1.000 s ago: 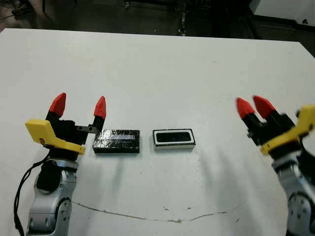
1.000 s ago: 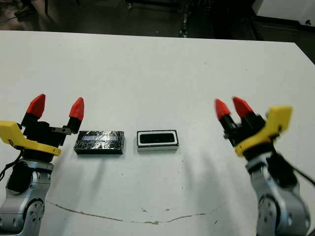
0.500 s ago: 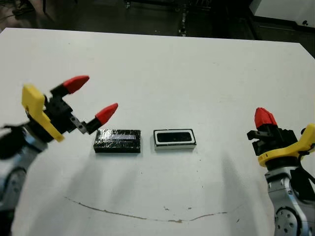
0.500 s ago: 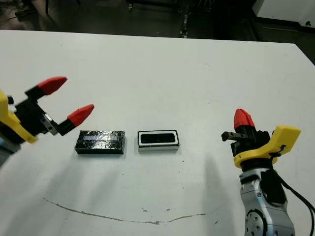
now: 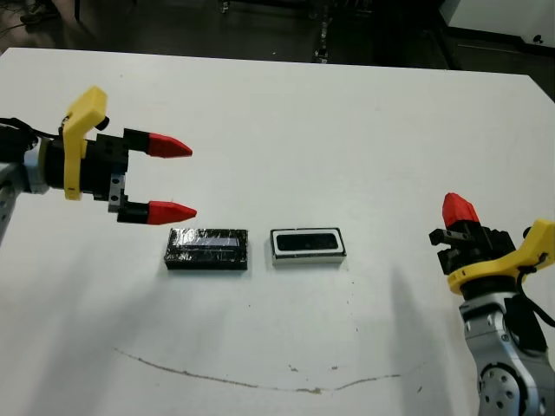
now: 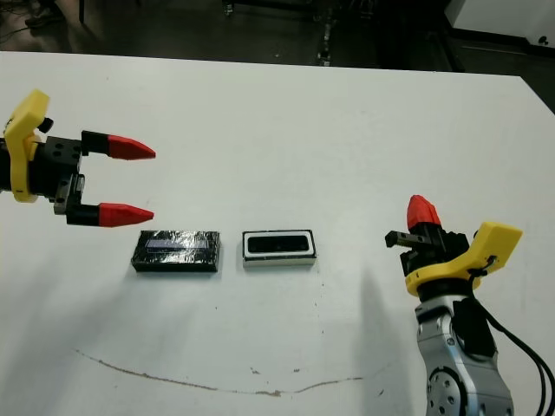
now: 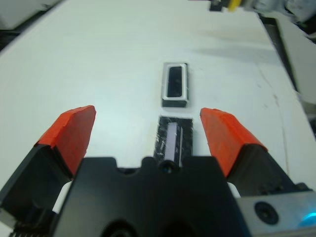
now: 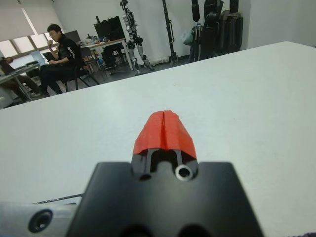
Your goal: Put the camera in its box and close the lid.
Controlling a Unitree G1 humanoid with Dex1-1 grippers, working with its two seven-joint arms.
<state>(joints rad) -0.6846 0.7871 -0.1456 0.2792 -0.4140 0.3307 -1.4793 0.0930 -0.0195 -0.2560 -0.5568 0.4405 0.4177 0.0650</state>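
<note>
The lid [image 5: 206,249], a black glossy slab with a pale strip, lies flat on the white table left of centre. Right beside it sits the box [image 5: 308,244], a small pale-rimmed tray. The black camera [image 7: 176,81] lies inside it. My left gripper [image 5: 189,179] hovers open above and to the left of the lid, fingers pointing right, nothing between them. In the left wrist view the lid [image 7: 172,140] and box [image 7: 175,98] lie between its fingers [image 7: 74,131]. My right gripper [image 5: 458,208] is shut and empty, far right of the box.
A thin dark scratch [image 5: 260,381] runs across the table near the front edge. The table's far edge [image 5: 277,62] borders a dark floor. In the right wrist view, people [image 8: 61,54] sit at desks beyond the table.
My left arm lifted and swung round, its open fingers turning to point right. My right gripper shut and sank lower. Lid and box stayed put.
</note>
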